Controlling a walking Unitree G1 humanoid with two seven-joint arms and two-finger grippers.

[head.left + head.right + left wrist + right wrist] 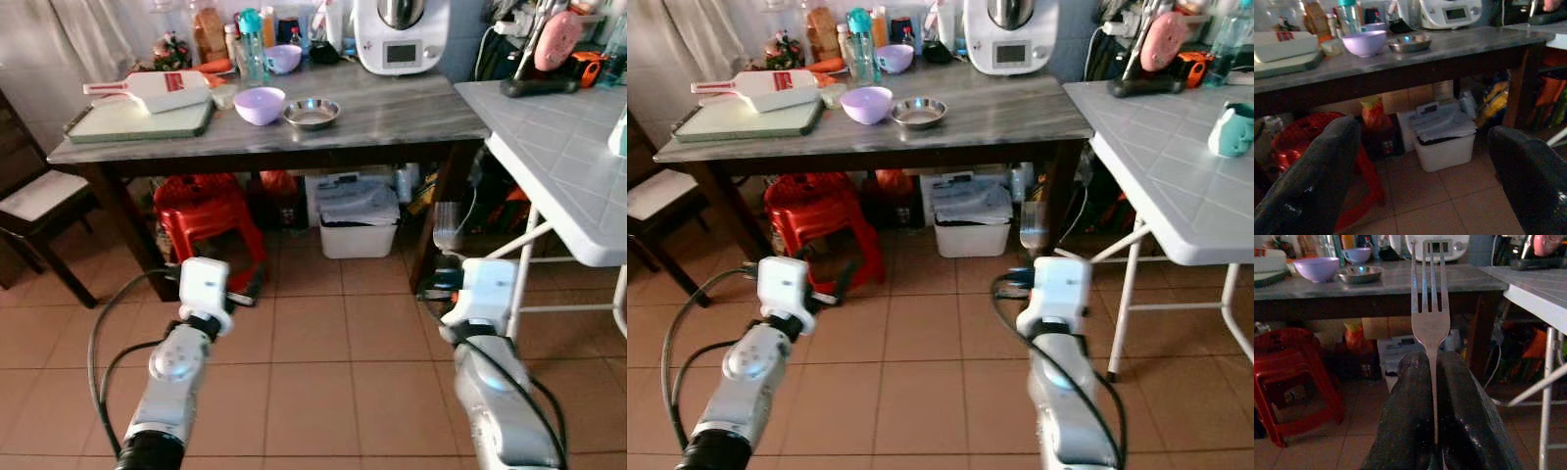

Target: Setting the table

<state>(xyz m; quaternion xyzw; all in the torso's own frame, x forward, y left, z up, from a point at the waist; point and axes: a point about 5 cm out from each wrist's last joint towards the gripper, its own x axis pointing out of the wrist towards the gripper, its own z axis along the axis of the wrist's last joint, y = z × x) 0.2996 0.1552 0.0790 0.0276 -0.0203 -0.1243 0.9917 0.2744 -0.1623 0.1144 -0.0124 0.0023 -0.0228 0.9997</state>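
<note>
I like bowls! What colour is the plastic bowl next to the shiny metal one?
The plastic bowl is light purple, clearest in the left eye view.

Head views bright and sharp, wrist views dim

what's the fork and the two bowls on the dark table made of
Fork in the right claw: looks like polished steel, grey with a sheen. Lilac bowl: probably matte plastic, though ceramic is possible. Smaller bowl: apparently stainless steel, shiny reflective rim.
</note>
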